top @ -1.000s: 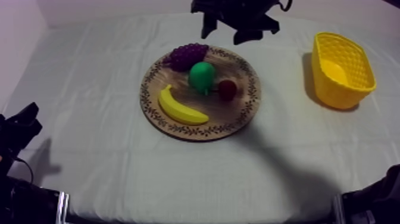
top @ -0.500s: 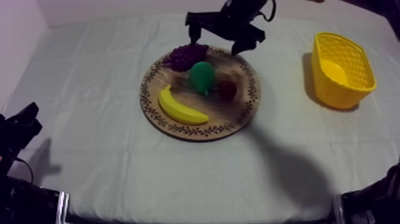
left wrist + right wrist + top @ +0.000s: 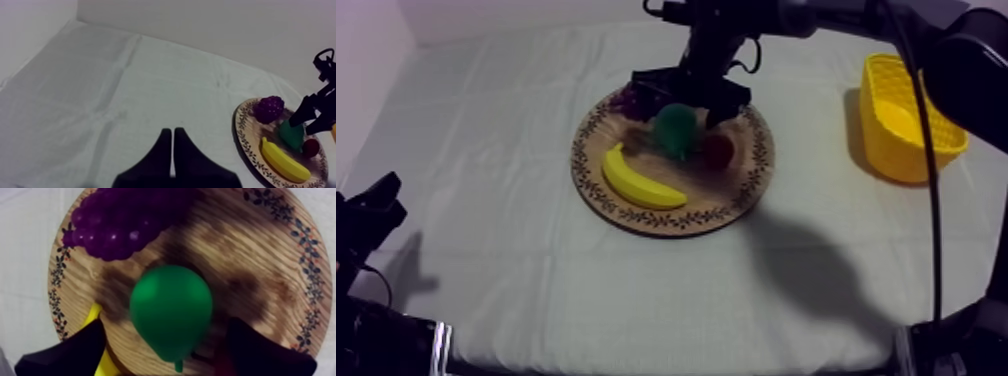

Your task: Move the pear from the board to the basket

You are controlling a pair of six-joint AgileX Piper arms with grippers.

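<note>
- Top view: right gripper (image 3: 684,98) hangs open directly over the pear (image 3: 676,128) on the wooden board (image 3: 636,215); yellow basket (image 3: 916,150) stands well right.
- Left wrist view: left gripper (image 3: 171,134) closed, empty, well left of the board.
- Right wrist view: fingers flank the pear, stem pointing near.

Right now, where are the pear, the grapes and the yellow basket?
pear (image 3: 171,310): right wrist view, middle of its green body.
bunch of grapes (image 3: 115,228): right wrist view, middle of the purple cluster.
yellow basket (image 3: 916,160): top view, its near outer wall.
</note>
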